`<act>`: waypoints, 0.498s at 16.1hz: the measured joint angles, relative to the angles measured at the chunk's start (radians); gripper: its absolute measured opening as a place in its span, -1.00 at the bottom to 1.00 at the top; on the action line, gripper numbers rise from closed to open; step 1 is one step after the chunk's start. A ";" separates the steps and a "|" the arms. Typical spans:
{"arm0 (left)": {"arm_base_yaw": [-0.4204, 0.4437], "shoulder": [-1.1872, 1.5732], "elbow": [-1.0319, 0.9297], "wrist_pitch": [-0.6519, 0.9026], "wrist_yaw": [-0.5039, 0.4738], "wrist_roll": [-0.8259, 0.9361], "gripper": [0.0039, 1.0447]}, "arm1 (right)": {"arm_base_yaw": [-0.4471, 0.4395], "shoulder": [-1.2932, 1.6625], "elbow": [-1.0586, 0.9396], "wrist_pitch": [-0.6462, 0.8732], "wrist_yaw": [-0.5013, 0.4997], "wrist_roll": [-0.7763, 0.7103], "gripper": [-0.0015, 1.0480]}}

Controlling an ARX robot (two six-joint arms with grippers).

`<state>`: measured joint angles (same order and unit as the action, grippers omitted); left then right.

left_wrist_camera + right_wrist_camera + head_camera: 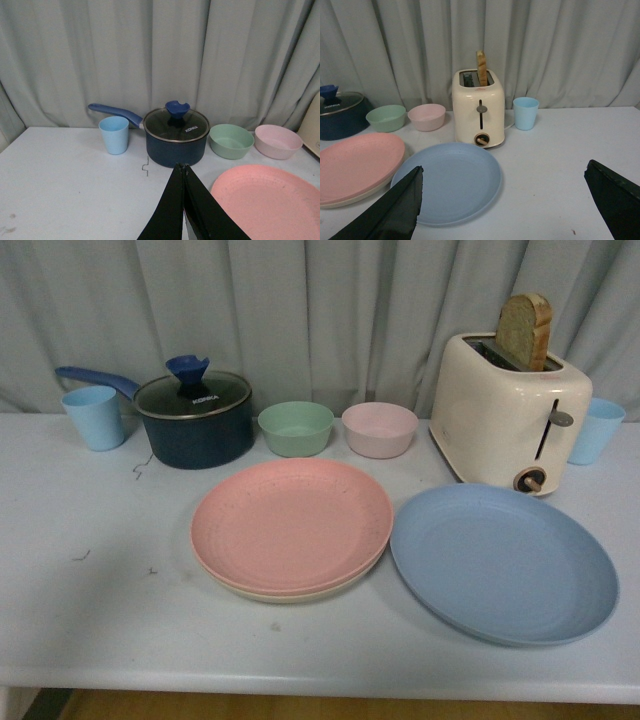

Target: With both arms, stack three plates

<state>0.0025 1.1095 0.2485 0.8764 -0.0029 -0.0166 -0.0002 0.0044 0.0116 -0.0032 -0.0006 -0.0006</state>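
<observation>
From the front: finds the pink plate (290, 523) seated on the beige plate (285, 596), left of the toaster (510, 410), and the blue plate (503, 562) alone on the counter (100, 590) just in front of the toaster. Judges two stacked, one left (no arm visible here).

From the left wrist: shows the left claw (184, 170) pressed together, empty, well left of the toaster.

From the right wrist: shows the right claw (503, 170) spread wide, empty, in front of the toaster. Rates the toaster, just behind the blue plate, the likeliest snag.

The pink plate (290, 523) lies flat, stacked on the beige plate (285, 595), whose rim shows beneath. The blue plate (503, 562) lies flat on the bench (100, 620), just right of them.
</observation>
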 joint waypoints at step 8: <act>-0.003 -0.310 -0.210 -0.093 0.002 0.000 -0.97 | 0.000 0.000 0.000 0.000 0.000 0.000 0.87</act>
<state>-0.0002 0.7998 0.0387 0.7830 -0.0006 -0.0162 -0.0002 0.0044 0.0116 -0.0032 -0.0006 -0.0006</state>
